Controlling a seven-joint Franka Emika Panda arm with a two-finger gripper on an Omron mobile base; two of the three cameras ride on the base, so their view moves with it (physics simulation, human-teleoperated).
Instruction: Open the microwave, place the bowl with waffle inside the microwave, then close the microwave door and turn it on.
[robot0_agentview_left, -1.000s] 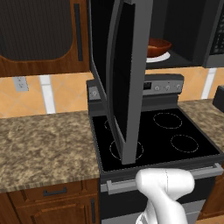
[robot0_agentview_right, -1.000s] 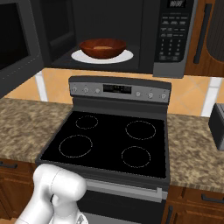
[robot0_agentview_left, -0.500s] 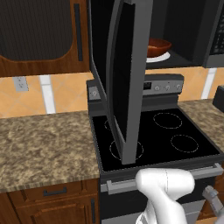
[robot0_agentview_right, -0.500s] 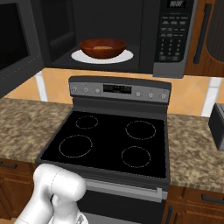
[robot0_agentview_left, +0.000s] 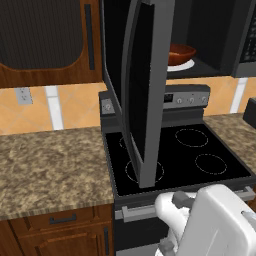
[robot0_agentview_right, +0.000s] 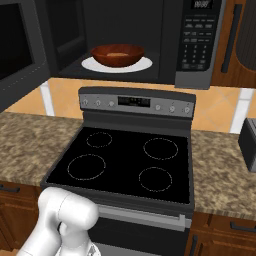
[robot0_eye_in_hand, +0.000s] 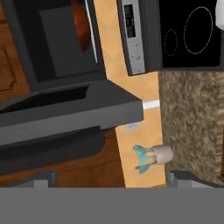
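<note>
The microwave (robot0_agentview_right: 150, 40) hangs above the stove with its door (robot0_agentview_left: 145, 90) swung wide open to the left. Inside, the reddish-brown bowl (robot0_agentview_right: 117, 54) rests on the white turntable (robot0_agentview_right: 145, 64); from the left base view the bowl (robot0_agentview_left: 180, 52) shows just past the door's edge. I cannot make out the waffle inside the bowl. The button panel (robot0_agentview_right: 197, 35) is on the microwave's right. In the hand view, which is rolled sideways, my gripper (robot0_eye_in_hand: 113, 179) is open and holds nothing, well away from the door (robot0_eye_in_hand: 65, 113) and the bowl's rim (robot0_eye_in_hand: 81, 22).
Below the microwave is a black glass-top stove (robot0_agentview_right: 125, 160) with a control strip (robot0_agentview_right: 135, 102). Granite counters (robot0_agentview_left: 50, 160) flank it. A small pot with a teal plant (robot0_eye_in_hand: 155, 155) stands on the counter. My white arm (robot0_agentview_left: 220, 225) is low in front of the stove.
My arm's white links have shifted a lot at the bottom of the left base view. The door and bowl stay as they were.
</note>
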